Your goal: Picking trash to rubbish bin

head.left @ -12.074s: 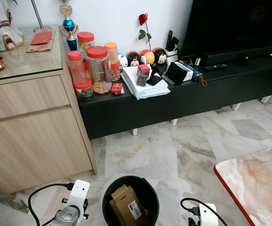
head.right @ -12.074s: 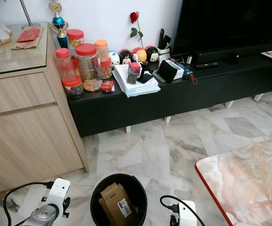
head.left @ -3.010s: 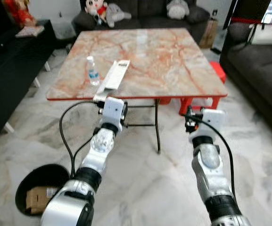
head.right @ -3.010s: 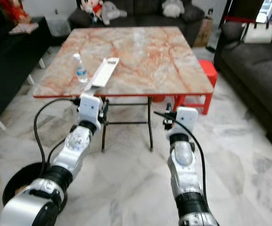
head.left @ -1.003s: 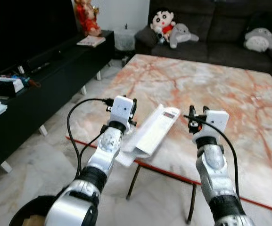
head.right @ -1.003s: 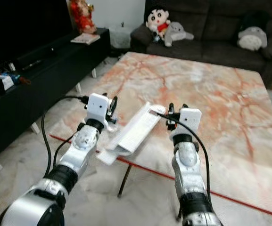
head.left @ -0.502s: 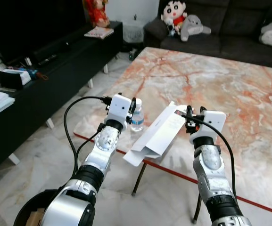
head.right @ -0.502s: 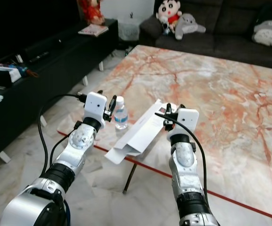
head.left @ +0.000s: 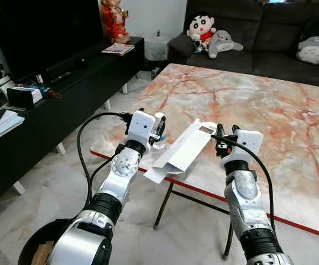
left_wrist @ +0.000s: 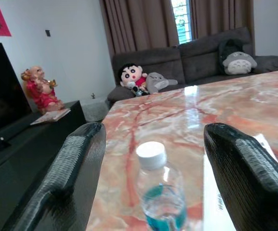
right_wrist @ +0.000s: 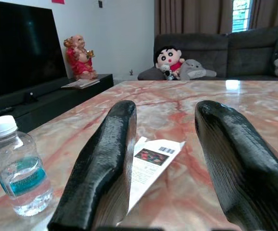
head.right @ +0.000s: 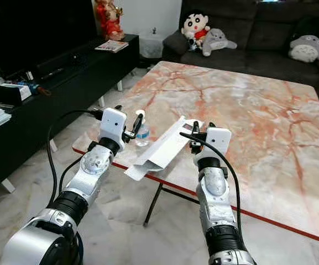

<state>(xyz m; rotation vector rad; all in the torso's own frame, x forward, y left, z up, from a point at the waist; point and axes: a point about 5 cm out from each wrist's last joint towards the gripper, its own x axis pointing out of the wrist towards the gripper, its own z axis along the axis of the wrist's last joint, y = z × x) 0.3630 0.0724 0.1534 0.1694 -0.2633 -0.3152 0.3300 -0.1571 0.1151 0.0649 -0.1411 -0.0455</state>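
Two pieces of trash lie at the near left corner of the marble surface: a small bottle standing upright, and just beside it a long flat carton whose near end sticks out past the red edge. The left claw is level with the bottle, fingers wide apart with the bottle beyond their tips, not touching. The right claw hovers over the far end of the carton, fingers also apart, holding nothing. The bin sits on the floor behind the left arm, with a box in it.

The bottle looks light, with only a little water at the bottom; thin clear plastic is smooth and will dent, so a grip around the mid-body, under the cap, seems safest. The carton is probably empty card: light, thin, easily crushed and floppy along its length. Pinching the overhanging end across its flat faces looks easiest
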